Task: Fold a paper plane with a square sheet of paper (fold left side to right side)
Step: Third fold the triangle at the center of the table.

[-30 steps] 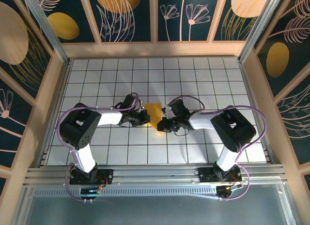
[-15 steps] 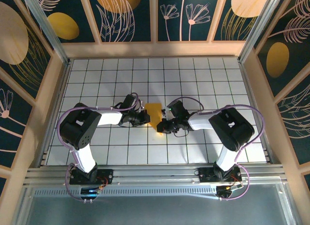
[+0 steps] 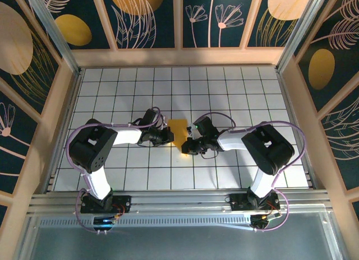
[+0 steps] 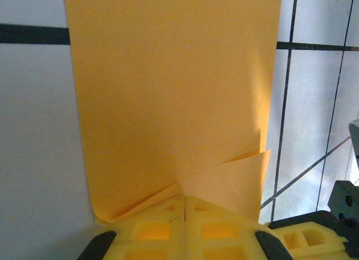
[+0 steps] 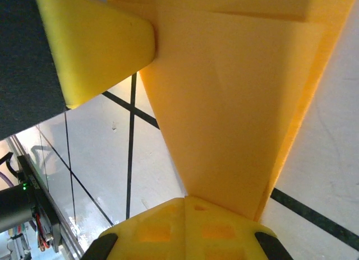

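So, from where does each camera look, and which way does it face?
Top external: above and behind the arm bases, looking down on the tiled table; both arms show, left hand and right hand meeting at the orange paper.
Left wrist: on the left arm, looking along its shut yellow fingers over the paper.
Right wrist: on the right arm, looking along its own shut fingers over the paper.
Shared: all see the paper; each wrist view catches the other hand.

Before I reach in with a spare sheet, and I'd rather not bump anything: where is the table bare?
Bare: the far tile rows of the table under the back wall, and the near strip between left base and right base. Crowded: the middle, where the left pincer and right pincer both clamp the folded paper.
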Motion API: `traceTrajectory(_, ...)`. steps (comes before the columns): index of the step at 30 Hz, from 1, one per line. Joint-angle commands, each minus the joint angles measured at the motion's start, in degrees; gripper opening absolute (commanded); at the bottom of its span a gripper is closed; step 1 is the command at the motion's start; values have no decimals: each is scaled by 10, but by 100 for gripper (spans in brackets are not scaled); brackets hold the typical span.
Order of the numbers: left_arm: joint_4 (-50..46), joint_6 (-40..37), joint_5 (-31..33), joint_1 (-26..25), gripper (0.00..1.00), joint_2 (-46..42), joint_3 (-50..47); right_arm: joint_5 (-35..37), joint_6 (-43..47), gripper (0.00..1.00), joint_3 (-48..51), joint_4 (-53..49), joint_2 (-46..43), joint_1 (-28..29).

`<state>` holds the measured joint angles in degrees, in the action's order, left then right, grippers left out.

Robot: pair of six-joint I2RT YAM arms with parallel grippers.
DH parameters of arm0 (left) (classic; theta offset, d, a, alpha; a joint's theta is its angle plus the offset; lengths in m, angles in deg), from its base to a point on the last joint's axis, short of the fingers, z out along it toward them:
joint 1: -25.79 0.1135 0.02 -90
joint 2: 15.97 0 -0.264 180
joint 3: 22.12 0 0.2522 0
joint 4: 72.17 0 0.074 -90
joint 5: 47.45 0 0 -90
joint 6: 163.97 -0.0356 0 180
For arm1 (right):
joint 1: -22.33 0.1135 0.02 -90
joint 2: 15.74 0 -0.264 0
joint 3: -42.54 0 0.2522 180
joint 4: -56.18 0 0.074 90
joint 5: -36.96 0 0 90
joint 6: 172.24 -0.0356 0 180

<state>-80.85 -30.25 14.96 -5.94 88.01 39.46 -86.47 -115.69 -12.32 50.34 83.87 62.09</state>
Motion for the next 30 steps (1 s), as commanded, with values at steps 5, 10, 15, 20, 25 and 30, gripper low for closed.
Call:
traceTrajectory(5,-42,-18,46,0,2,-17,16,68,22,0,-12,-101,24,5)
traceTrajectory(10,-34,-23,40,-1,1,-71,-3,75,15,0,-8,-99,28,2)
traceTrajectory(15,29,7,-3,-13,1,-94,-51,75,5,0,-1,-86,33,0)
traceTrajectory(20,80,35,-24,-36,1,-77,-65,80,1,0,5,-83,34,-1)
traceTrajectory(25,112,47,-32,-40,0,-62,-60,82,0,0,4,-84,35,-2)
traceTrajectory(30,118,49,-32,-40,0,-28,-51,85,1,0,4,-89,36,-1)
